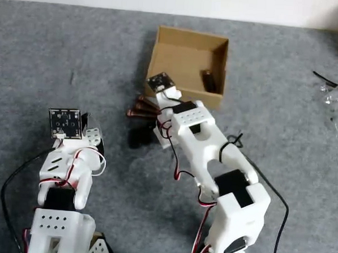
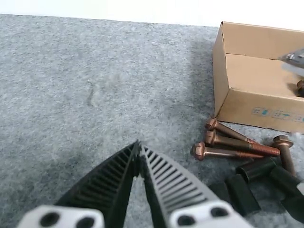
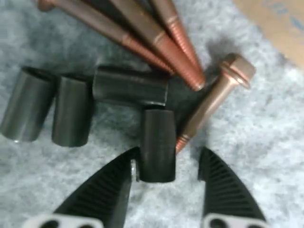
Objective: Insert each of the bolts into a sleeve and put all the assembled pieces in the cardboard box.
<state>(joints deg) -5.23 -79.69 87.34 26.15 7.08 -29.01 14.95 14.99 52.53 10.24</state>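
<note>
While left hand (image 2: 139, 151) rests closed, right hand (image 3: 168, 159) straddles sleeve (image 3: 157, 137).

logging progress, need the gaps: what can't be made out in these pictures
1. High view: right arm covers some of the sleeves and one of the bolts.
2. High view: dark piece in the cardboard box, too small to identify.
3. Left wrist view: edge cuts off the box's inside.
4. Right wrist view: top edge crops the three long bolts.

Three long copper bolts (image 2: 242, 145) lying fanned together just beside the open cardboard box (image 2: 251, 104), a shorter bolt (image 3: 213, 102) touching their tips, four black sleeves (image 3: 71, 111) on their sides alongside, one dark piece (image 1: 209, 80), perhaps already assembled, inside the box.
</note>
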